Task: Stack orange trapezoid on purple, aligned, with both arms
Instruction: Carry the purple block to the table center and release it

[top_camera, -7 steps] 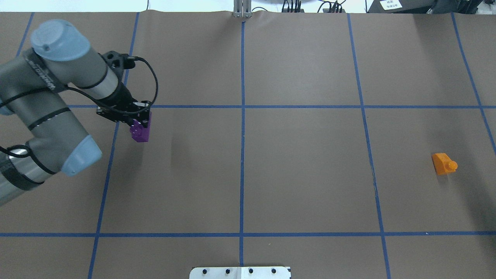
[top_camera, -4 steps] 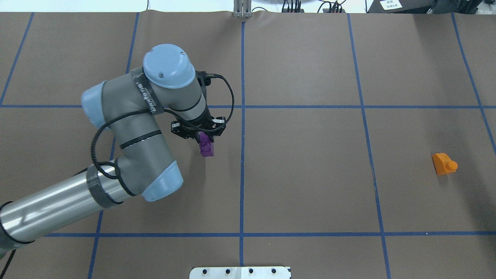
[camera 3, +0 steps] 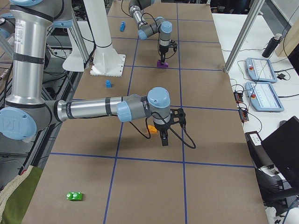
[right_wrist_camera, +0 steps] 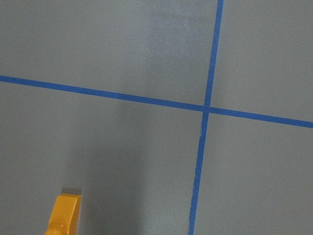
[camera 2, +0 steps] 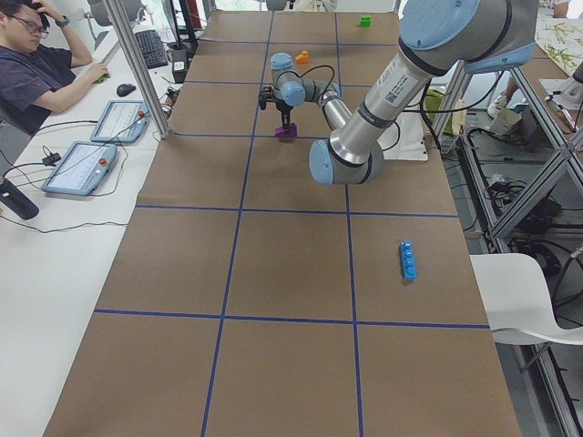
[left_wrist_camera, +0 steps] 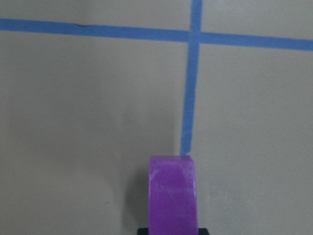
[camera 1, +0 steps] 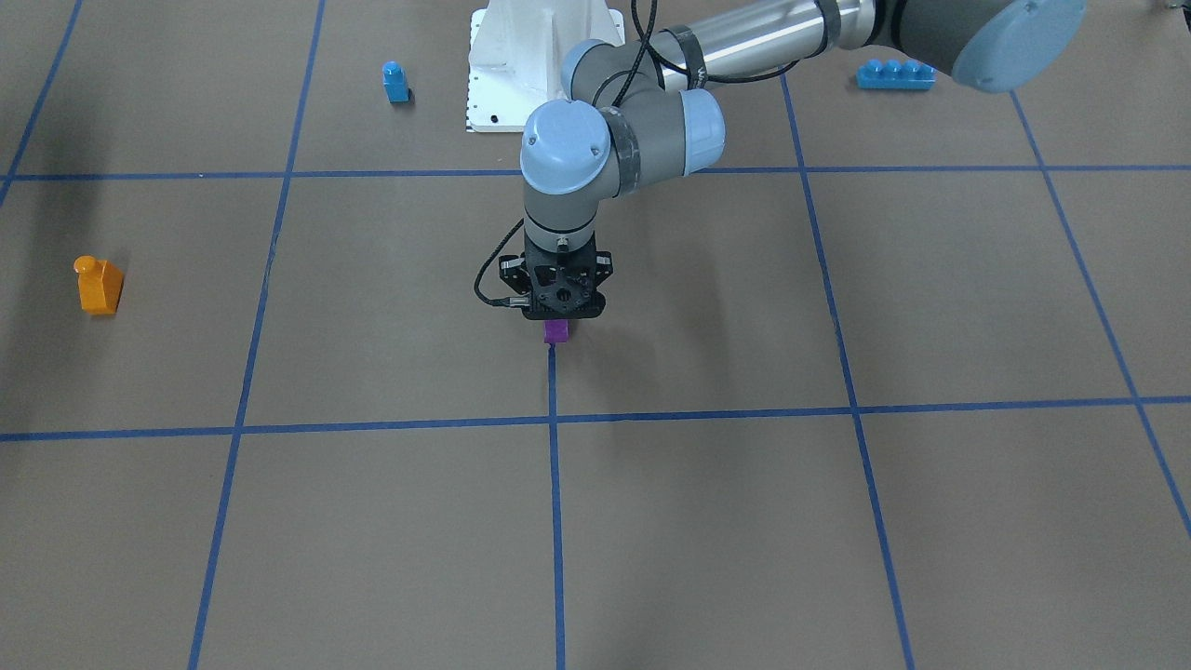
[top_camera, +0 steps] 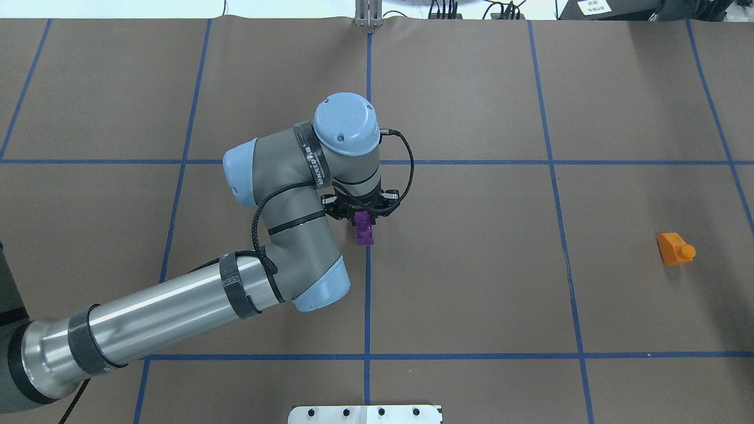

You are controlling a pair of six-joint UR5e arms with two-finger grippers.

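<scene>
My left gripper (top_camera: pixel 363 221) is shut on the purple block (top_camera: pixel 364 231) and holds it low over the table's centre tape line; I cannot tell whether it touches the paper. The block also shows in the front view (camera 1: pixel 555 331) and the left wrist view (left_wrist_camera: pixel 172 193). The orange trapezoid (top_camera: pixel 675 249) lies alone on its side far to the right, and also shows in the front view (camera 1: pixel 98 285). My right gripper (camera 3: pixel 163 140) shows only in the exterior right view, hovering just beside the orange trapezoid (camera 3: pixel 152 129); I cannot tell if it is open. The right wrist view catches the trapezoid's corner (right_wrist_camera: pixel 63 215).
A small blue one-stud block (camera 1: pixel 396 82) and a long blue brick (camera 1: pixel 895 73) lie near the white base pedestal (camera 1: pixel 521 56). A green block (camera 3: pixel 74 196) sits at the table's right end. An operator (camera 2: pixel 36 64) sits beside the table.
My left arm has swung right across the table, carrying the purple block from the left section to the centre line. The orange trapezoid has not moved.
</scene>
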